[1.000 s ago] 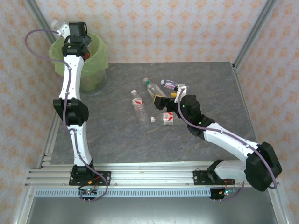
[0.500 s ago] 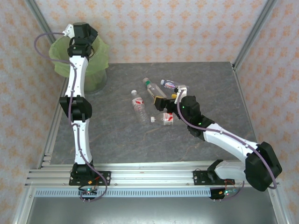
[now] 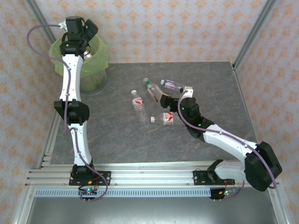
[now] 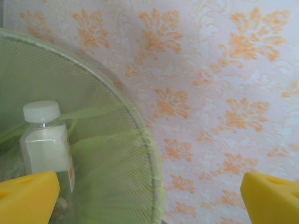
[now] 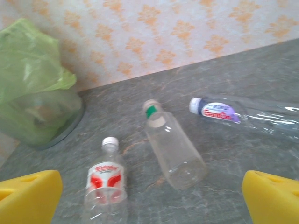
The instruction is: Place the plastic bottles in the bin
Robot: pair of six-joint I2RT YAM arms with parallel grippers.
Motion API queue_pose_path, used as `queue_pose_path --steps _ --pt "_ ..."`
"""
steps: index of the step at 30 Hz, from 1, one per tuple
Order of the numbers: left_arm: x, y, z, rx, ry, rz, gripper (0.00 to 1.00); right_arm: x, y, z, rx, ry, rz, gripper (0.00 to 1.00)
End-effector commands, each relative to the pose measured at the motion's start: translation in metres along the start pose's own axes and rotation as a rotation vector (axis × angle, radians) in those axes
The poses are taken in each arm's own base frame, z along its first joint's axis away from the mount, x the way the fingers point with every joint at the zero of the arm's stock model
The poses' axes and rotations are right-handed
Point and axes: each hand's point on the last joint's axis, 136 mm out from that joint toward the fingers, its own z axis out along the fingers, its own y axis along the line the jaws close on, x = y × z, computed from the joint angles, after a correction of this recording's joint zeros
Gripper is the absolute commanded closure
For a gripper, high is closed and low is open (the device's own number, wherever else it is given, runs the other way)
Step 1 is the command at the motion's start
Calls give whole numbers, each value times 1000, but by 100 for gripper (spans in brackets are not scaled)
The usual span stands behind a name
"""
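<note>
Right tool (image 5: 149, 205), jaws apart, was nearest the green-capped bottle (image 5: 174, 151) lying dead ahead on the tabletop (image 3: 117, 135), long axis running away cap-first, while left tool (image 4: 149, 198) hung wide apart over the bin (image 5: 42, 121) holding a white-capped bottle (image 4: 46, 140).

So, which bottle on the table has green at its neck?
The unlabelled clear bottle, lying between the red-and-white-labelled bottle and the purple-labelled bottle; the others show no green.
</note>
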Motion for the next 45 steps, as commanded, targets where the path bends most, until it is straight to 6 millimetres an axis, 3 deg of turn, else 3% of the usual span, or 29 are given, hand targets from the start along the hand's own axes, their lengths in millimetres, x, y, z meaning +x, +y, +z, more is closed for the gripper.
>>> queue_pose_path --steps 1,7,13,21,28,37,45 --pt "7 -14 -24 68 85 30 0 0 -38 -6 177 -17 89 1" --pt "29 -29 -41 116 149 92 0 21 -80 -10 324 32 245 1" --pt "60 -43 -58 174 218 131 0 33 -95 -15 382 90 261 1" --pt "99 -62 -91 263 271 219 0 41 -67 -19 190 282 -187 1" --pt "127 -49 -102 282 335 218 0 58 -79 -23 139 512 -496 1" --pt "142 -44 -131 374 357 186 0 83 -95 -15 51 742 -642 1" --pt "150 -23 -149 344 355 204 0 101 -108 -9 -76 878 -822 6"
